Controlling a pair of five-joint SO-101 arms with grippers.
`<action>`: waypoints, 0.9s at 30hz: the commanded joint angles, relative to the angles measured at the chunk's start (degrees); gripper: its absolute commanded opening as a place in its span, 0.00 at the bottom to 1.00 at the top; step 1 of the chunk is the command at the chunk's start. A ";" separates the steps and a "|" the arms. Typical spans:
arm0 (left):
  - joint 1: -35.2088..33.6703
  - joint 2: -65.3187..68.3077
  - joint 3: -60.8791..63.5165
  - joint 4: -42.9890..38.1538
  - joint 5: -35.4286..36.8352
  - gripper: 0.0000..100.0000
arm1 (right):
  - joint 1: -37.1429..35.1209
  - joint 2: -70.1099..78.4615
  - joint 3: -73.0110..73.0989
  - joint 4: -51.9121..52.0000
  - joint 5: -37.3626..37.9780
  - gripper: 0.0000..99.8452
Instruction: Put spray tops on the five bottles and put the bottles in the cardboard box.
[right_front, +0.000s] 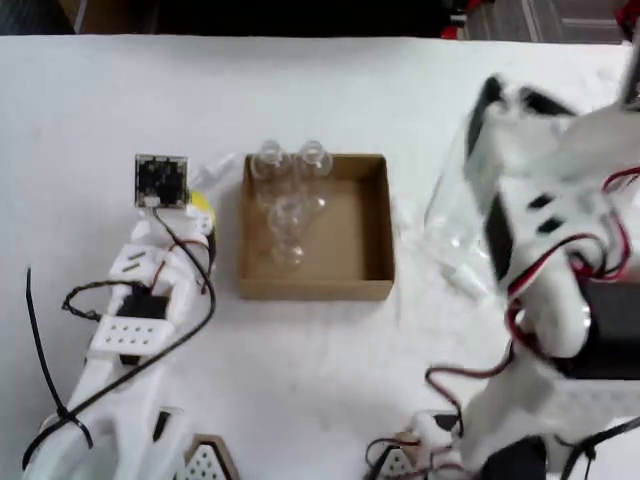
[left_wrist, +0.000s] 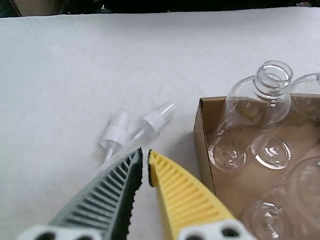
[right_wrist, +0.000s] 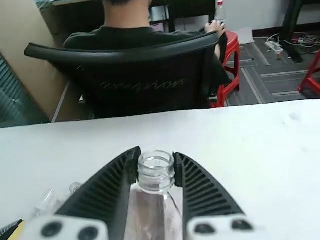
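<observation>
Right jaws clamped on the neck of an uncapped clear plastic bottle (right_wrist: 156, 172), held above the white table (right_wrist: 260, 140). Left jaws nearly together beside the brown cardboard box (left_wrist: 202, 142), which holds capless clear bottles (left_wrist: 257, 97). Two white spray tops (left_wrist: 150, 120) lie on the table just off the left tips.

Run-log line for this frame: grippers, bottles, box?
left gripper: shut, by loose spray tops | right gripper: shut on bottle, no top | cardboard box: other bottles inside, no tops

An office, shown by desk chair (right_wrist: 135, 80), floor cables (right_wrist: 285, 42).
</observation>
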 joint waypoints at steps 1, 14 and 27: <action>0.40 0.04 -0.18 -1.58 -0.53 0.02 | -2.59 -5.23 11.78 -7.78 -0.62 0.02; 0.40 0.04 -0.18 -1.76 -0.53 0.02 | -5.67 -26.86 60.75 -52.26 -0.35 0.02; 0.40 0.04 -0.18 -1.85 -0.53 0.02 | -14.81 -29.67 90.90 -89.01 -0.18 0.02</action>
